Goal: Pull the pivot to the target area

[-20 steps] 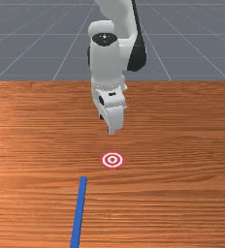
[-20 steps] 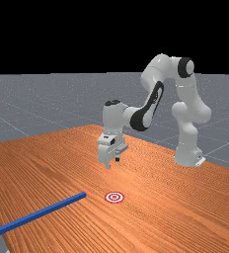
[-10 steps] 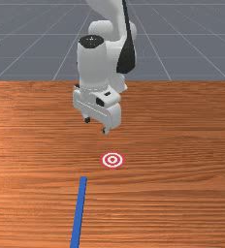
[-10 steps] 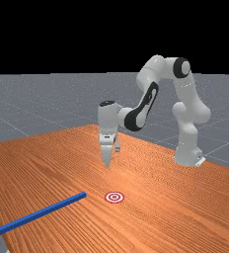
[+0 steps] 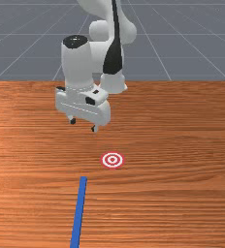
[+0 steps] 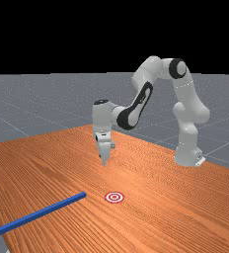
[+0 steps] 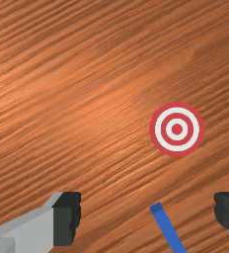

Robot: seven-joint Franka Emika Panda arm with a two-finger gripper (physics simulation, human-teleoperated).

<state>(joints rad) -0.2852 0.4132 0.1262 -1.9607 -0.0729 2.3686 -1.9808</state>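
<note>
1. So the hand (image 5: 83, 125) is open, fingers (image 7: 67, 217) spread wide with nothing gripped, hanging above the bench (image 5: 182, 203), apart from everything.
2. Next out, the red-and-white target (image 5: 112, 160) lies flat, nearer than the hand and toward the front view's right of it.
3. Then the blue bar (image 5: 78, 213), lying on the bench. Its far end's near the target, off to the front view's left, and the rest runs nearer.

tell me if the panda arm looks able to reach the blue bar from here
Probably yes: the gripper hangs open above the table, the blue bar lies uncovered, and I see nothing standing between them; the target looks flat.
</note>
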